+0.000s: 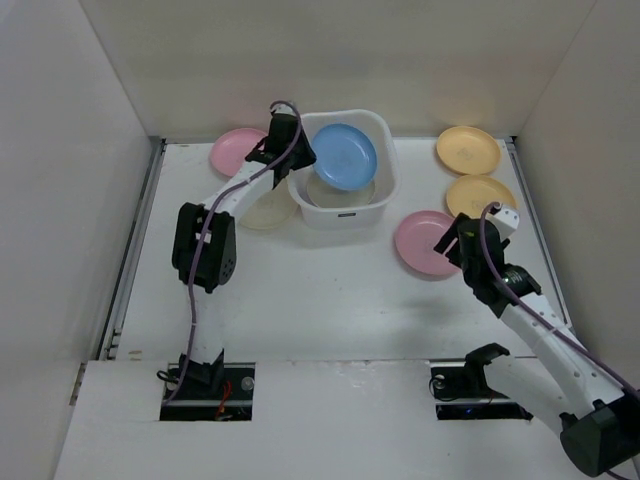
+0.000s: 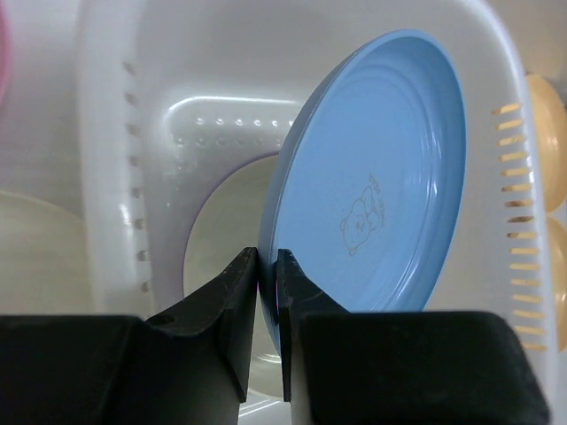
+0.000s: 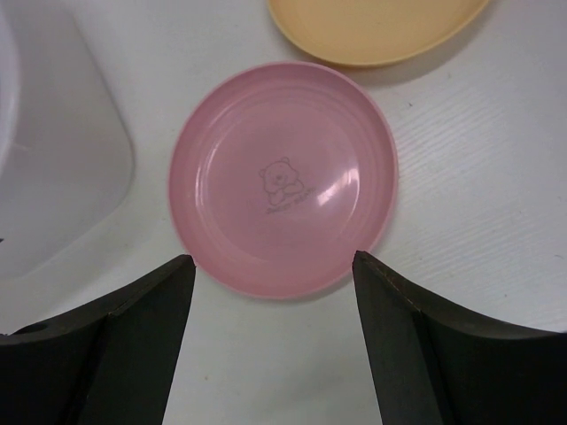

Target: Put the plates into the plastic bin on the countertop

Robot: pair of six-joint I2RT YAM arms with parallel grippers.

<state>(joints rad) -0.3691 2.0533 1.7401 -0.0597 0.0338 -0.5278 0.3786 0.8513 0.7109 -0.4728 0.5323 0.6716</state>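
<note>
The left gripper [image 2: 267,257] was clamped on the rim of the blue plate [image 2: 372,177], holding it tilted on edge over the bin [image 2: 106,177], where a pale plate [image 2: 221,221] lay at the bottom. The right gripper [image 3: 273,257] hung with jaws wide apart above a pink plate [image 3: 283,177] lying flat on the bench [image 3: 496,177] near the bin, a yellow plate [image 3: 372,27] just beyond it.

Blue plate [image 1: 345,156] blocks bin [image 1: 390,172] mouth (L arm [image 1: 235,195] too); countertop [image 1: 320,300] ctr open.
</note>
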